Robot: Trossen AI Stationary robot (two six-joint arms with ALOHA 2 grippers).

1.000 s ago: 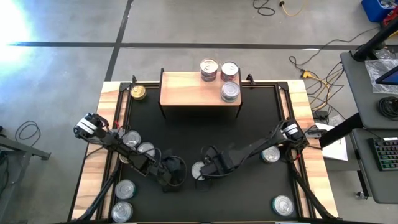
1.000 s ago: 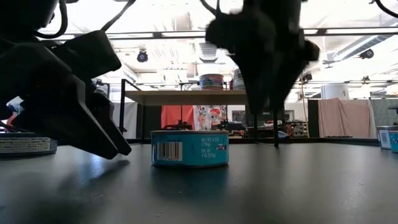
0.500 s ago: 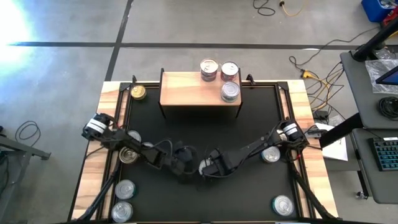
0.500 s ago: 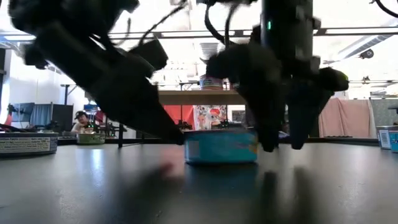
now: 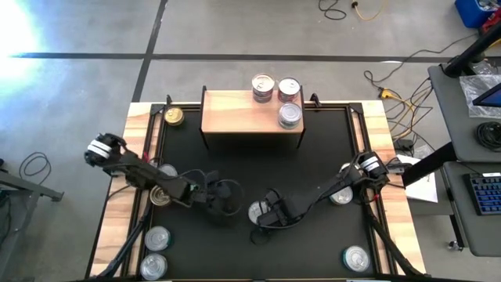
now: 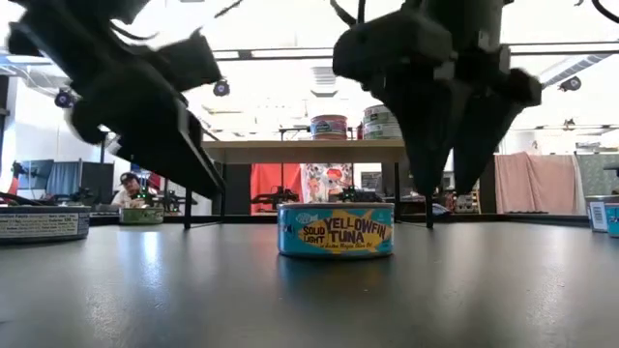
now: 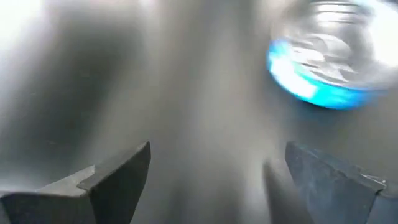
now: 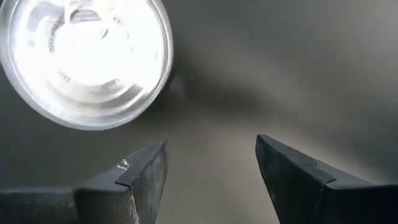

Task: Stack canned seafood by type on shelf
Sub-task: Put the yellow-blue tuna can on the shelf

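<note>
While both dark arms reach low over the black mat (image 5: 313, 157), a blue-labelled tuna can (image 6: 336, 228) with a silver lid stands upright near the mat's middle, held by neither arm. Just beside it on its right, the right gripper (image 5: 270, 220) has its fingers parted with nothing between them. On the can's left and a little apart from it, the left gripper (image 5: 227, 197) is spread wide and also empty. At the table's far edge stands the light-wood shelf (image 5: 243, 113), with three cans (image 5: 279, 97) clustered at its right end. Other cans lie along the mat's left and right sides. One gold-lidded can (image 5: 174, 117) sits left of the shelf.
</note>
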